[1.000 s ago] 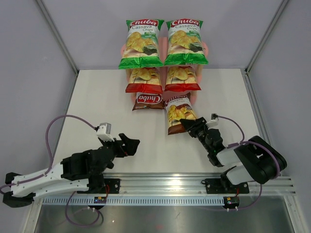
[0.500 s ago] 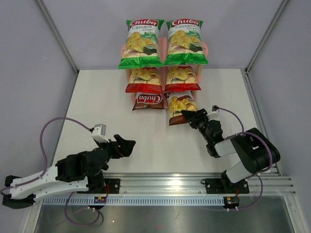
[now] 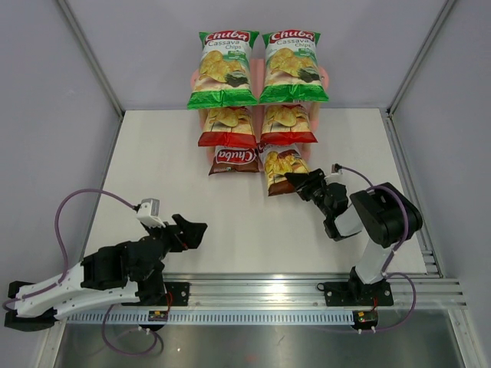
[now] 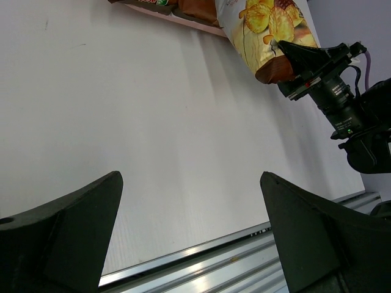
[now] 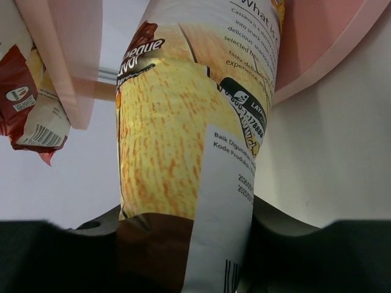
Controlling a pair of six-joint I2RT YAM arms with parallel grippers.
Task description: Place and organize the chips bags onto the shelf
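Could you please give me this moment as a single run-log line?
right claw: shut on brown bag, far end at shelf | left claw: open, empty, over table

Desk (image 3: 176,169): shelf (image 3: 324,75) at far edge.
Top tier: two green bags (image 3: 224,69).
Middle tier: two red bags (image 3: 228,126).
Bottom tier: brown bag (image 3: 235,159), left.

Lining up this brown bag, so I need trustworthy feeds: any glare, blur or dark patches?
Top view: evenly lit, sharp, glare only on the metal rail. Left wrist: left tool black and soft-edged. Right wrist: brown bag fills the middle of the frame, print legible; right tool a dark blur below.
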